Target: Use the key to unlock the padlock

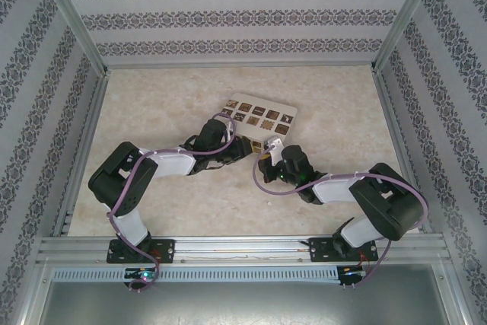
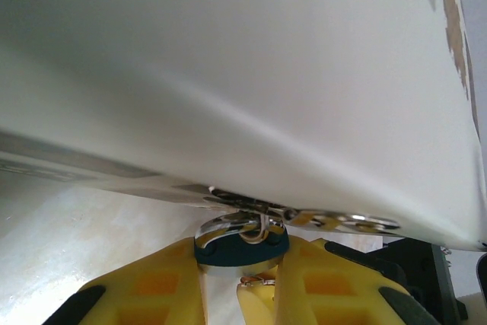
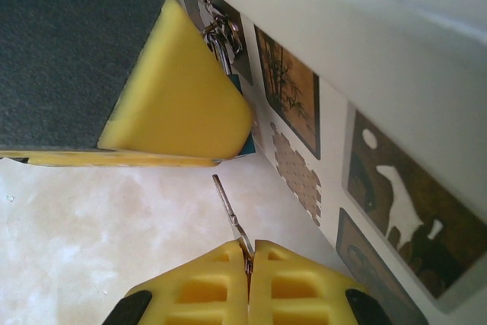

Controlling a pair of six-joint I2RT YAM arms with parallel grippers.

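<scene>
We clamp the light, rigid padlock [image 2: 218, 252] by its body in the left gripper [image 2: 240, 258]; the right gripper [image 3: 249, 250] pinches the thin, likely slippery key [image 3: 228, 207] by its head.

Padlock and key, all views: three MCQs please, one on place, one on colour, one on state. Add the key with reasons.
1. Where is the padlock?
A. flat on the table, away from the box
B. hanging from the hasp of the cream box, gripped by the left fingers
C. lying on top of the lid

2. What colour is the padlock's body?
A. red
B. brass
C. blue

3. What state is the key in?
A. pinched in the shut right fingers, tip free
B. lying on the table
C. fully seated in the padlock

Answers:
1 B: the left wrist view shows the shackle through the hasp and a yellow finger on each side of the body.
2 C: the body between those fingers is dark blue.
3 A: the right wrist view shows the blade sticking out of closed fingers, short of the padlock.
</scene>
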